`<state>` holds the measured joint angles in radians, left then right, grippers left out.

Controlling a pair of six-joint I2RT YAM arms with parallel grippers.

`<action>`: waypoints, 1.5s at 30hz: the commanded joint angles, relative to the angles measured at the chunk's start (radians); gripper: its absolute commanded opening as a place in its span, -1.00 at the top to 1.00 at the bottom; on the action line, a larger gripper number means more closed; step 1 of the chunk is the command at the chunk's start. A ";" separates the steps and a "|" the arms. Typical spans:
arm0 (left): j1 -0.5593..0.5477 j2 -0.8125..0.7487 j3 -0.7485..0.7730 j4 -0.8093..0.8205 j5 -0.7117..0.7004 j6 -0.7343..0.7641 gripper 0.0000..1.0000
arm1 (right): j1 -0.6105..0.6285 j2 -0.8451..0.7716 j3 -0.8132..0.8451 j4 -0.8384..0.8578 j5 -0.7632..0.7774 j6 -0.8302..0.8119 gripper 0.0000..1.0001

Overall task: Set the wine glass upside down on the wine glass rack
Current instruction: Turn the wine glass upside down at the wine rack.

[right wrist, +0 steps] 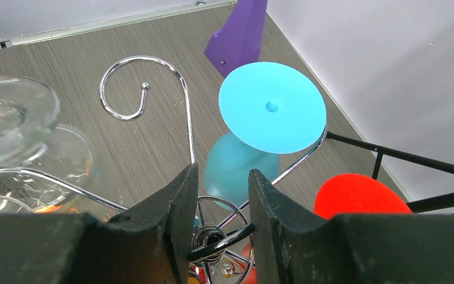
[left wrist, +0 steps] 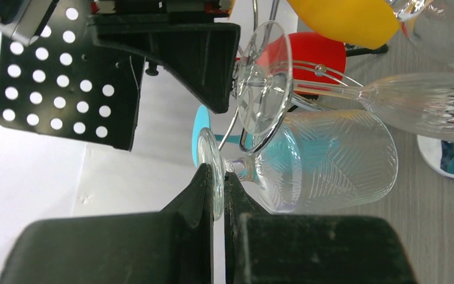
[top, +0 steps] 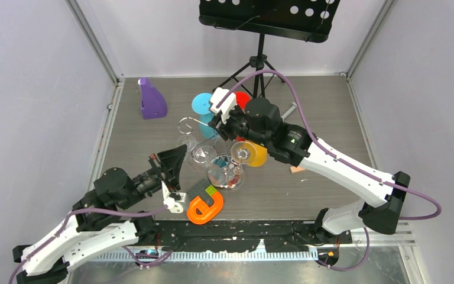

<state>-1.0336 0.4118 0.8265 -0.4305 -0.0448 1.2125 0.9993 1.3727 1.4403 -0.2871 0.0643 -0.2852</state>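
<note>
Wine glass (left wrist: 325,160), clear and ribbed, hangs beside the rack (right wrist: 142,77), held by its foot (left wrist: 213,171). The left gripper (left wrist: 219,201) is clenched on the foot's edge. Pinching the rim there leaves the stem free to slide into a wire arm and keeps the bowl low, as an upside-down hang needs. The stem lies just beside a curved wire, but whether it is seated in the slot cannot be told. The right gripper (right wrist: 221,171) is partly closed around the rack's top hub (right wrist: 213,239), probably to steady the light stand against the push of the wine glass. A teal glass (right wrist: 272,106), a red one (right wrist: 360,195) and a second clear one (left wrist: 263,83) already hang there, so space is tight and a knock is the likely risk. The rack stands mid-counter (right wrist: 65,53).
</note>
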 commanded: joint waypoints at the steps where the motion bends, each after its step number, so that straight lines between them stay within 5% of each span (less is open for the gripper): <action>1: 0.002 0.044 0.046 0.116 0.005 0.120 1.00 | 0.003 0.017 -0.032 -0.131 -0.050 -0.037 0.89; 8: 0.023 0.085 0.055 0.116 -0.037 0.210 1.00 | 0.004 0.018 -0.036 -0.131 -0.050 -0.037 0.89; 27: 0.276 0.191 0.107 0.174 0.251 0.229 1.00 | 0.004 0.007 -0.048 -0.135 -0.103 -0.040 0.89; 45: 0.434 0.291 0.147 0.245 0.356 0.193 1.00 | 0.004 -0.006 -0.064 -0.131 -0.121 -0.040 0.89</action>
<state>-0.6384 0.7017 0.9123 -0.3367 0.2779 1.4143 0.9897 1.3598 1.4178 -0.2653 0.0078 -0.3092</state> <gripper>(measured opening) 0.009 0.398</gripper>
